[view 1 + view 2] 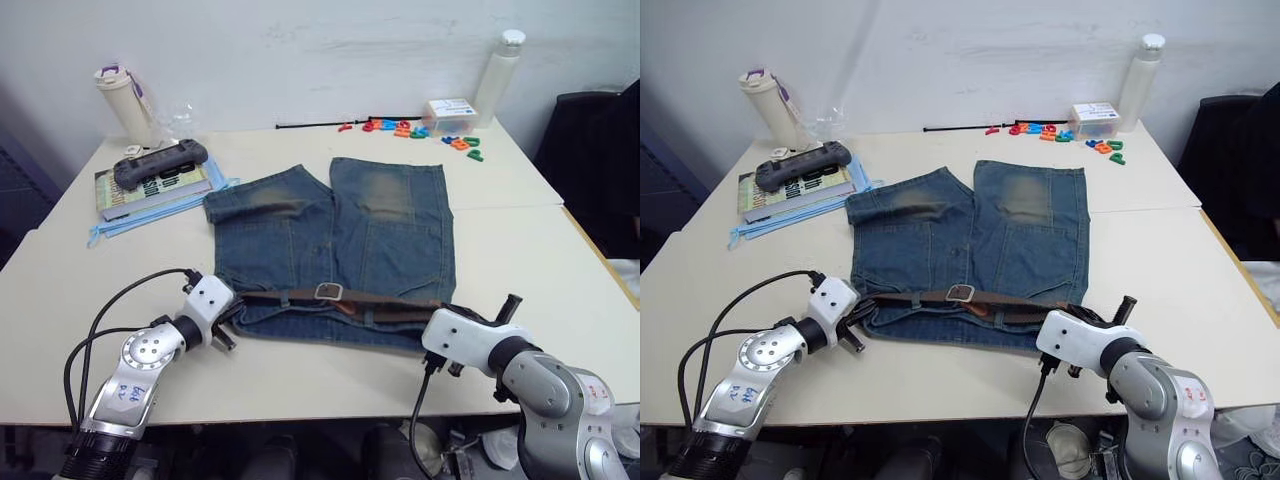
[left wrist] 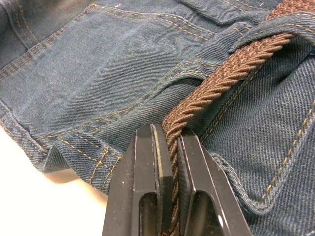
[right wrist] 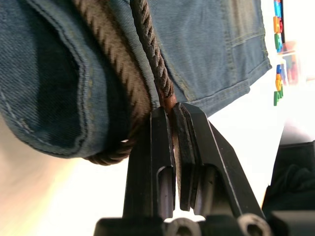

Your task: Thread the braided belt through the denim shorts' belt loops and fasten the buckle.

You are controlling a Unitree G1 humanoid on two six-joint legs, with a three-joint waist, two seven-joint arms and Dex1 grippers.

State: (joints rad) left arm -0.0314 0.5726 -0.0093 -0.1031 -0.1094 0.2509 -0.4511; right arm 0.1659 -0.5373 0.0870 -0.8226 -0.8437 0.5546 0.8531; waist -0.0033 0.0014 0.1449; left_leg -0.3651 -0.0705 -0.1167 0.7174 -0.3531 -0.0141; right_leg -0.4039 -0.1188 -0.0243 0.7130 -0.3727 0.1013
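Now 1 belt (image 1: 400, 302), 2 clamped tools (image 2: 170, 142).

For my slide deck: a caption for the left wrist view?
Left gripper shut on the braided belt, which runs under a belt loop of the denim shorts.
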